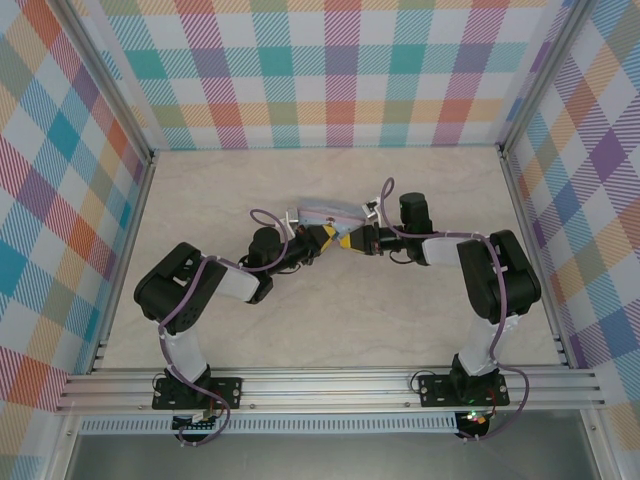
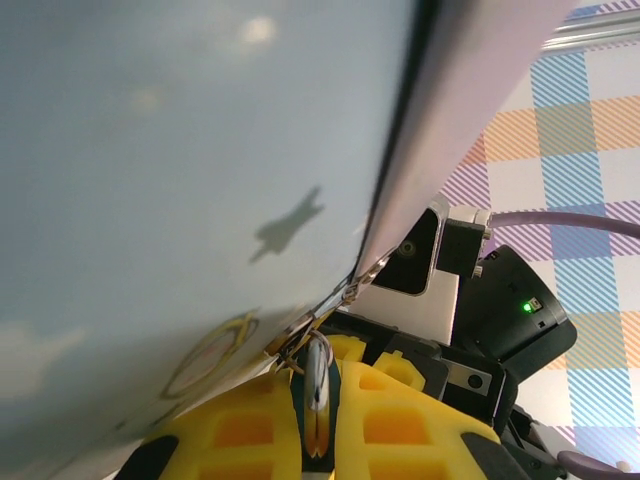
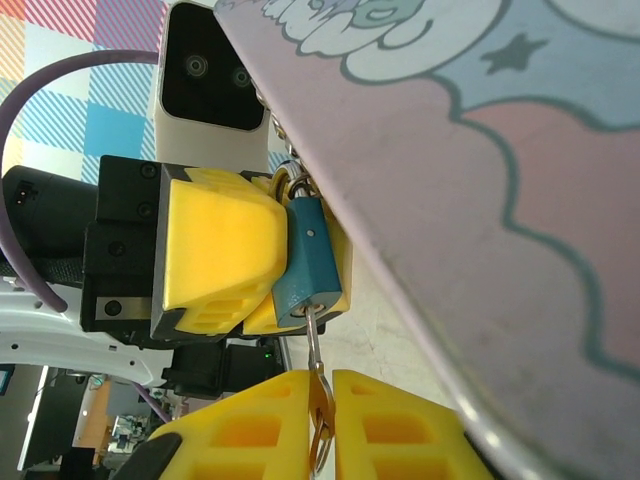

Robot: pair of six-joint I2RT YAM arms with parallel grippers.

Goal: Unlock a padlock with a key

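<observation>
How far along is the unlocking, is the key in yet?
Done: the left gripper clamps the padlock, and the key sits in its keyhole. In hand: the right gripper pinches the key. Left: turning it and freeing the shackle, which looks hooked on the tin.

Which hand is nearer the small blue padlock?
Left. The left hand clamps the small blue padlock; the right hand sits off its keyhole end, pinching the thin metal key inserted there.
</observation>
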